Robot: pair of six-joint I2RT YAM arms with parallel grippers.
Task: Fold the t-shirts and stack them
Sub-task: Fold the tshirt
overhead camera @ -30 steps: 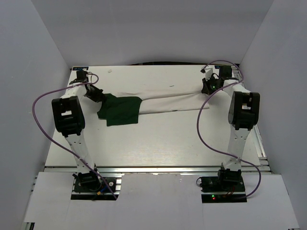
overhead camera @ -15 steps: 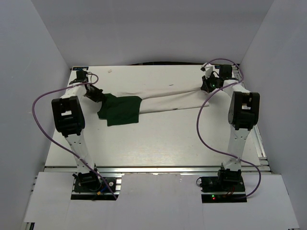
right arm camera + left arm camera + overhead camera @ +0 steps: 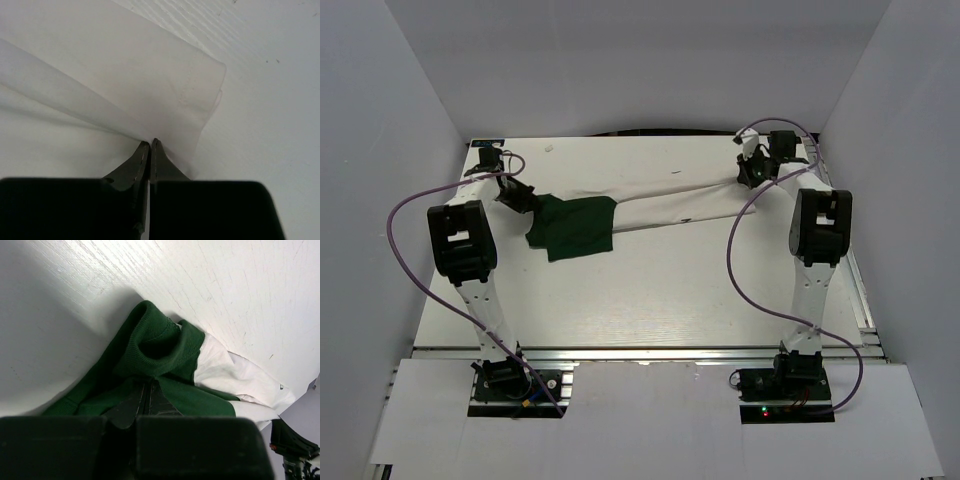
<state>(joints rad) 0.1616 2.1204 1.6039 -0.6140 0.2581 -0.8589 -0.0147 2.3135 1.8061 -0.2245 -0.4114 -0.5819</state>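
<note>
While left pincer (image 3: 149,386) and right pincer (image 3: 150,143) clamp t-shirt (image 3: 665,207), white grained table (image 3: 650,295) underneath; pale walls (image 3: 620,70) around.

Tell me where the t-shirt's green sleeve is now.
In the top view the green sleeve lies on the left half of the table, just right of the left gripper, whose fingers pinch its fabric.
</note>
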